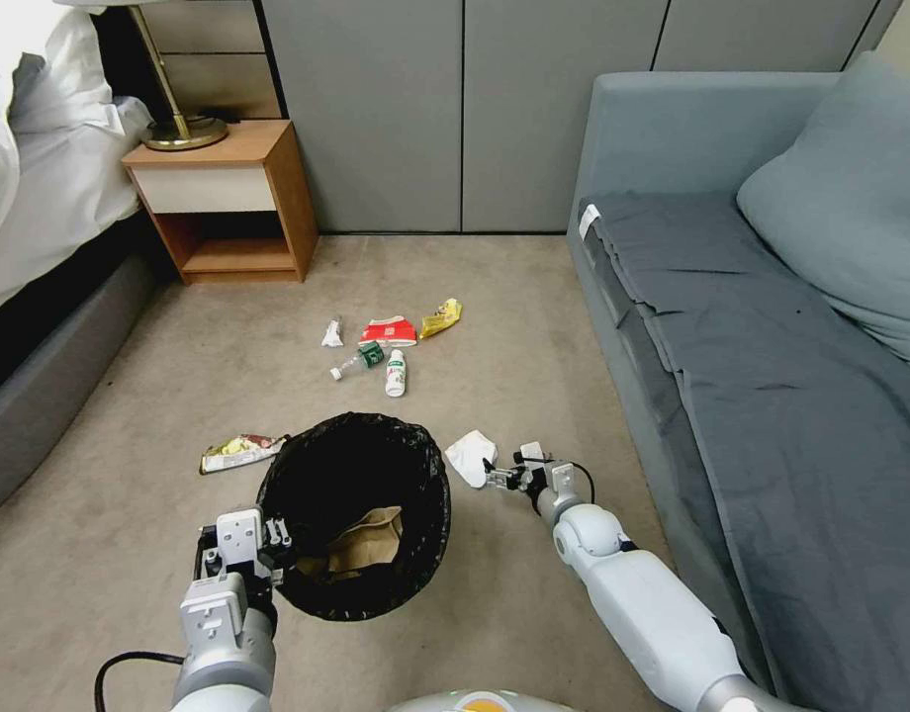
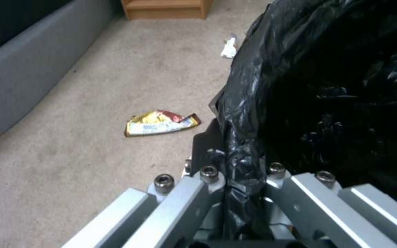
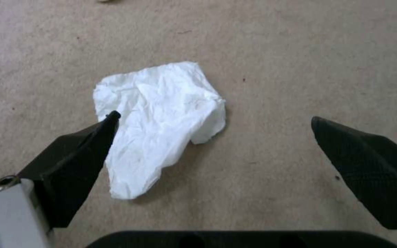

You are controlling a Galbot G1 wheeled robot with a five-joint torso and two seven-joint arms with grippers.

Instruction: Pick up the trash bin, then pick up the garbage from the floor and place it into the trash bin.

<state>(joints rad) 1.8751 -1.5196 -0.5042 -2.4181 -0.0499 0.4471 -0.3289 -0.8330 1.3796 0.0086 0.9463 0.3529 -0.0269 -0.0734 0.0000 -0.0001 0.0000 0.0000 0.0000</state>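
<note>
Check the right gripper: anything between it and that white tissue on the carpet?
Nothing visible. The right gripper is open just short of the white tissue, bare carpet around. The trash bin, clamped at its rim by the left gripper, sits beside the tissue, mouth unobstructed.

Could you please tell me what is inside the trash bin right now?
Inside the trash bin, held at its rim by the left gripper, a crumpled tan paper bag lies on the black liner. Anything beneath the bag is hidden.
</note>
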